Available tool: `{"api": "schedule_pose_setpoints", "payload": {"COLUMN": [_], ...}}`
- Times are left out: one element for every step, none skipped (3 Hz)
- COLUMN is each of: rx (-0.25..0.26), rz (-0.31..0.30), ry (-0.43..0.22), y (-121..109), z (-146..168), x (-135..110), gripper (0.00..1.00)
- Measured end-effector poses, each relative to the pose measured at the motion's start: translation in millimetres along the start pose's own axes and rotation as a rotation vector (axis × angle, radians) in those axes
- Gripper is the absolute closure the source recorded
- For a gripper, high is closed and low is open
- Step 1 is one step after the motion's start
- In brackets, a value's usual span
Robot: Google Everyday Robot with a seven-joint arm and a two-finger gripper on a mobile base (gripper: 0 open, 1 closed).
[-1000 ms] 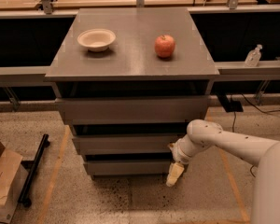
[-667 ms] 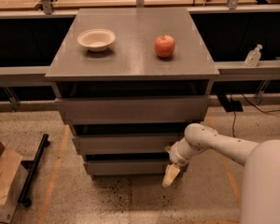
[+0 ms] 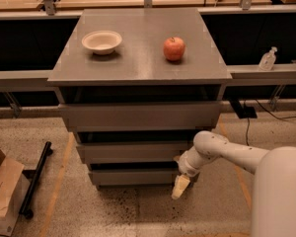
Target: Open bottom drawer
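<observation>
The grey cabinet has three stacked drawers. The bottom drawer [image 3: 133, 177] is the lowest, with a plain flat front, and looks pushed in. My gripper [image 3: 180, 185] hangs from the white arm [image 3: 222, 152] at the right end of the bottom drawer's front, pointing down towards the floor. Its pale fingertips [image 3: 179, 187] sit close against the drawer's right corner. The middle drawer [image 3: 130, 152] and the top drawer [image 3: 138, 115] are above it.
On the cabinet top [image 3: 138, 65] stand a white bowl [image 3: 101, 42] and a red apple [image 3: 173, 48]. A cardboard box [image 3: 2, 191] and a black bar [image 3: 35, 179] lie on the floor at left. A clear bottle [image 3: 267, 59] sits on the right ledge. Cables trail at right.
The gripper has shifted a little left, closer to the bottom drawer's right corner. The drawers have not visibly moved.
</observation>
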State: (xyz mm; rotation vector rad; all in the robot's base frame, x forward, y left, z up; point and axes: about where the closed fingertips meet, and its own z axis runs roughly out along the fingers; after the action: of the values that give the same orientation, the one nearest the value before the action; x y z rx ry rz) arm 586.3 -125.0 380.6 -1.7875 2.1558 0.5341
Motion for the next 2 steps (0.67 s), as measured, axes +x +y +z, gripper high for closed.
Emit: {"api": "schedule_pose_setpoints", "payload": {"rx": [-0.025, -0.051], "rz": [0.038, 0.095], "ry": [0.001, -0.012], "y": [-3, -7], "z": [18, 44], "x": [17, 45], "gripper": [0.0, 0.0]}}
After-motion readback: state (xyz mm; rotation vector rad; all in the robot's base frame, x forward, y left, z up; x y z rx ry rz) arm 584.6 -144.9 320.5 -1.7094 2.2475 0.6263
